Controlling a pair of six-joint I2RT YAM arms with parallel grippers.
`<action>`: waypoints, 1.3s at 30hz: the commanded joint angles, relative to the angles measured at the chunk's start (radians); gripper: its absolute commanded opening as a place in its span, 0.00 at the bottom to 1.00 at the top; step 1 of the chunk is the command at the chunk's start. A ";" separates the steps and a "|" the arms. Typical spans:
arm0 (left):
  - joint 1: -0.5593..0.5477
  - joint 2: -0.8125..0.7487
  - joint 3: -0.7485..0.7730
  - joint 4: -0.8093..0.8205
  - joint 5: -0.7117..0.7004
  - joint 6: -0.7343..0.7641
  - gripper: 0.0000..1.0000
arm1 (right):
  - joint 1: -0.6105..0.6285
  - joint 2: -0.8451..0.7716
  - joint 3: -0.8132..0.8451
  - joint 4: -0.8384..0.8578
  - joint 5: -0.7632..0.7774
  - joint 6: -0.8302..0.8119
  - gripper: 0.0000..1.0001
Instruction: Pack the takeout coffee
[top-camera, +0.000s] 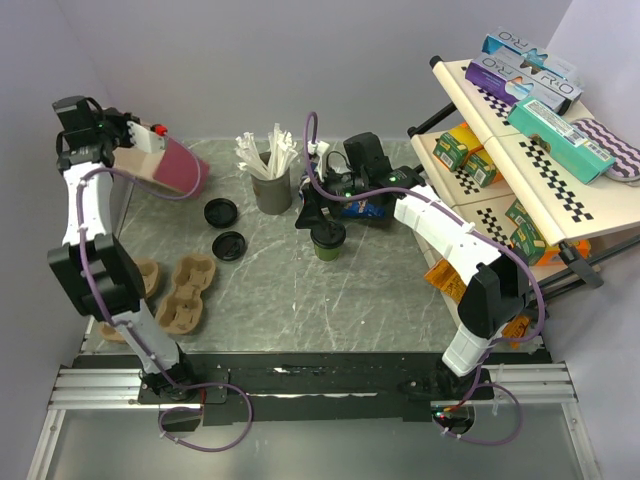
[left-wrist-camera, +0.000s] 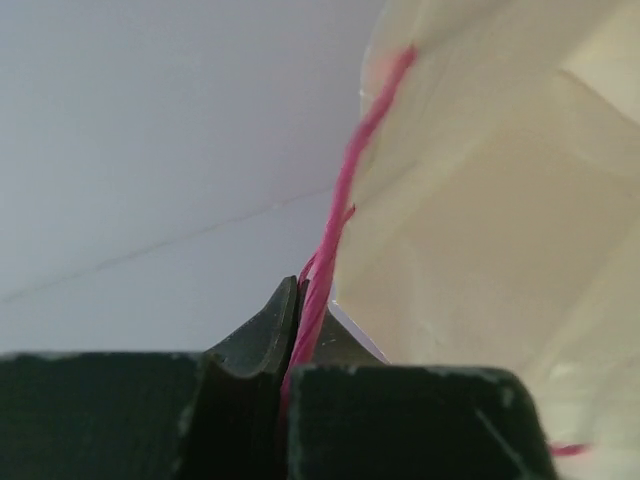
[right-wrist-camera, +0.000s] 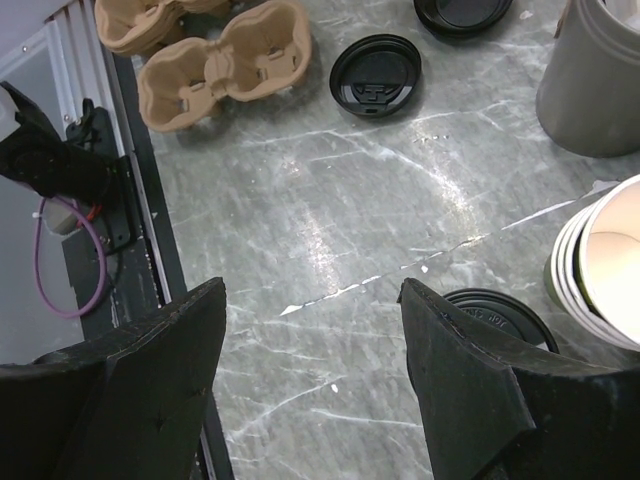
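The takeout coffee (top-camera: 327, 240), a small dark green cup with a black lid, stands mid-table. In the right wrist view only part of its black lid (right-wrist-camera: 490, 308) shows, behind the right finger. My right gripper (top-camera: 308, 212) (right-wrist-camera: 312, 290) hovers open just left of the cup, with only bare table between its fingers. At the back left, my left gripper (top-camera: 148, 135) (left-wrist-camera: 308, 300) is shut on the pink twisted cord handle (left-wrist-camera: 340, 210) of a tan paper bag (top-camera: 170, 165) (left-wrist-camera: 480, 200), which still stands on the table.
Two loose black lids (top-camera: 220, 212) (top-camera: 229, 246) lie left of centre. Brown cup carriers (top-camera: 190, 290) (right-wrist-camera: 225, 65) sit near the left arm's base. A grey holder of stirrers (top-camera: 270, 185) stands behind. Cream cups (right-wrist-camera: 600, 270) stack beside the coffee. A shelf of boxes (top-camera: 520, 130) fills the right.
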 joint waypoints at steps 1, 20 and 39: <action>0.022 -0.202 -0.036 0.079 -0.033 -0.094 0.01 | -0.010 -0.023 0.013 0.008 -0.002 -0.011 0.77; -0.058 -0.737 -0.346 -0.323 0.049 -0.226 0.01 | -0.016 -0.088 -0.001 -0.032 0.024 -0.057 0.77; -0.370 -1.046 -0.538 -0.725 0.389 -0.263 0.01 | -0.037 -0.076 0.042 -0.109 0.073 -0.094 0.78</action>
